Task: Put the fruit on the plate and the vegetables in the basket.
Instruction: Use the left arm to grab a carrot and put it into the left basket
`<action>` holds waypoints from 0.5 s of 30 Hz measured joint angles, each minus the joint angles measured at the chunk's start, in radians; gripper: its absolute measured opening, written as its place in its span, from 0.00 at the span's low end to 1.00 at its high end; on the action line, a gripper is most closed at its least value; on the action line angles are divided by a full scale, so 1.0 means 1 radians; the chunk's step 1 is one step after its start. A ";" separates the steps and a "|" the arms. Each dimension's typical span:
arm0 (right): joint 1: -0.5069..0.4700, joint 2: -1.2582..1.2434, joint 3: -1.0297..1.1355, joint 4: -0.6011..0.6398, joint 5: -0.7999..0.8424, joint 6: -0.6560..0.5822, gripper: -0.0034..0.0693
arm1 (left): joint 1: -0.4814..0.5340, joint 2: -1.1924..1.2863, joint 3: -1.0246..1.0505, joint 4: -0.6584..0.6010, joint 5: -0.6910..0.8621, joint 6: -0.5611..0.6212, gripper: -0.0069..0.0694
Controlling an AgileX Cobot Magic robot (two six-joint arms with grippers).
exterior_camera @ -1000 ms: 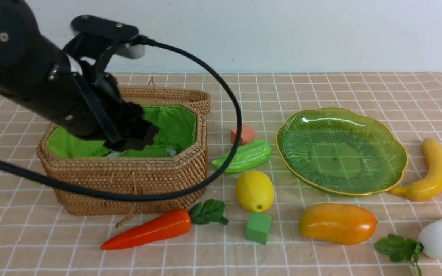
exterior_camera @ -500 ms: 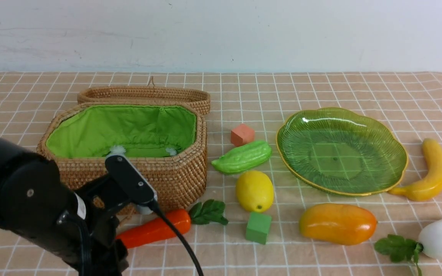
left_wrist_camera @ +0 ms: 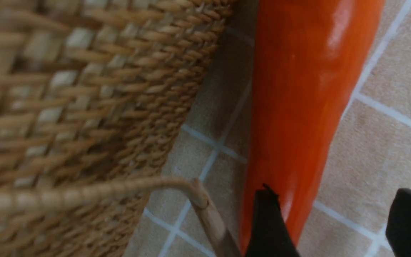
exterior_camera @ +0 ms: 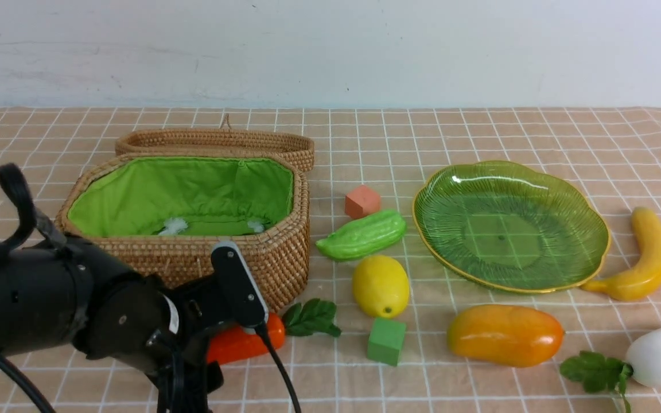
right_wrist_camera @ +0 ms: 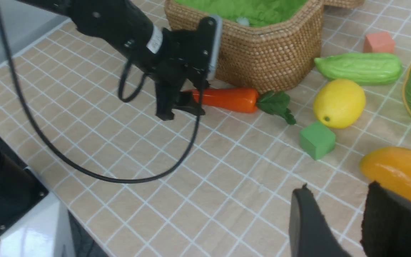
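My left gripper (right_wrist_camera: 177,106) is low on the cloth in front of the wicker basket (exterior_camera: 193,264), open, at the thin end of the orange carrot (exterior_camera: 244,344). In the left wrist view the carrot (left_wrist_camera: 298,107) runs past one fingertip (left_wrist_camera: 268,221) and the rest of the gap is bare cloth. The green gourd (exterior_camera: 363,235), lemon (exterior_camera: 380,285), mango (exterior_camera: 505,334), banana (exterior_camera: 640,258) and white radish (exterior_camera: 660,353) lie on the cloth around the green plate (exterior_camera: 508,226), which holds nothing. My right gripper (right_wrist_camera: 337,189) hangs part open high above the table.
The basket's lid (exterior_camera: 216,140) lies folded back behind it. A salmon cube (exterior_camera: 362,201) sits by the gourd and a green cube (exterior_camera: 387,341) below the lemon. The left arm's black cable (right_wrist_camera: 84,167) loops over the cloth. The table's edge (right_wrist_camera: 48,185) is nearby.
My left arm has come down from above the basket's front to the cloth in front of it, at the carrot's thin end. Its jaws have spread wider. The right gripper has shifted a little.
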 joint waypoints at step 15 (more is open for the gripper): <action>0.000 0.000 -0.001 0.057 0.020 0.000 0.38 | 0.000 0.057 -0.007 0.018 -0.003 -0.020 0.41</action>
